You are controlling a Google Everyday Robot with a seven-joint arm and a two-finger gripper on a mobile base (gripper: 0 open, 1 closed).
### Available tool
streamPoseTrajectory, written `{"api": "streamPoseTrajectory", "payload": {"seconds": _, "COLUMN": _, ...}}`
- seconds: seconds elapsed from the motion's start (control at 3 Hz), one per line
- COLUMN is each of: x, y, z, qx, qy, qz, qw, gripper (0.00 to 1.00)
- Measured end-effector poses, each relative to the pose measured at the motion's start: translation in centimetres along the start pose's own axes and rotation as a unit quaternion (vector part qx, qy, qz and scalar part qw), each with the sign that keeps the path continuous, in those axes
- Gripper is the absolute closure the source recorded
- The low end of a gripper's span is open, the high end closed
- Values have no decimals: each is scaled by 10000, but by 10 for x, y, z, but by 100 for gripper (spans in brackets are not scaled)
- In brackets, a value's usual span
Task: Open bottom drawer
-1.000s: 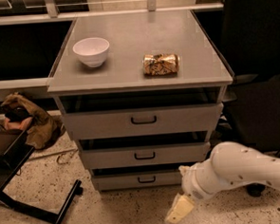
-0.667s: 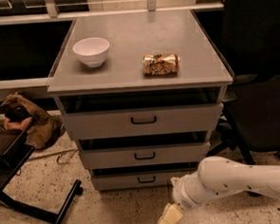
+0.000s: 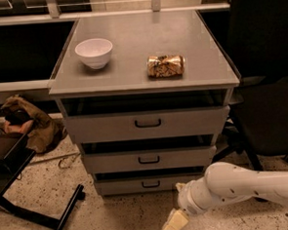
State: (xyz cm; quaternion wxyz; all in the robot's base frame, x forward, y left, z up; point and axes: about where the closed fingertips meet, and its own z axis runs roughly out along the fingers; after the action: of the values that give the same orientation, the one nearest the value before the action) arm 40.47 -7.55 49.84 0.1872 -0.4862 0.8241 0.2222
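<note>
The bottom drawer (image 3: 124,185) is the lowest and shortest of three grey drawer fronts, with a small dark loop handle (image 3: 150,184) at its centre. It sits pushed in under the middle drawer (image 3: 147,160) and the top drawer (image 3: 147,123). My gripper (image 3: 173,224) is at the end of the white arm (image 3: 241,184), low over the floor, below and slightly right of the bottom handle, not touching the drawer.
On the cabinet top stand a white bowl (image 3: 94,52) and a crushed can (image 3: 165,66). A black office chair (image 3: 268,109) stands at the right. A brown cloth heap (image 3: 29,124) and a black stand leg (image 3: 48,220) lie on the floor at the left.
The arm has swung left and lower, moving the gripper only slightly from a spot already below the bottom drawer. The drawers have not moved.
</note>
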Motion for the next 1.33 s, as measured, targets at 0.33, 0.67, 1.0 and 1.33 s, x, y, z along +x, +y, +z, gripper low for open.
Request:
{"api": "streamPoseTrajectory", "payload": {"seconds": 0.33, "x": 1, "y": -31, "z": 27, "qx": 94, "qy": -413, "qz": 106, "qw": 9990, "gripper": 0}}
{"api": "streamPoseTrajectory", "payload": {"seconds": 0.67, "x": 5, "y": -56, "z": 79, "qx": 26, "qy": -805, "qz": 319, "qw": 9962, "gripper": 0}}
{"api": "streamPoseTrajectory", "payload": {"seconds": 1.0, "x": 19, "y": -65, "z": 133, "qx": -141, "qy": -928, "qz": 550, "qw": 9941, "gripper": 0}}
{"api": "streamPoseTrajectory", "payload": {"seconds": 1.33, "x": 19, "y": -65, "z": 133, "qx": -141, "qy": -928, "qz": 550, "qw": 9941, "gripper": 0}}
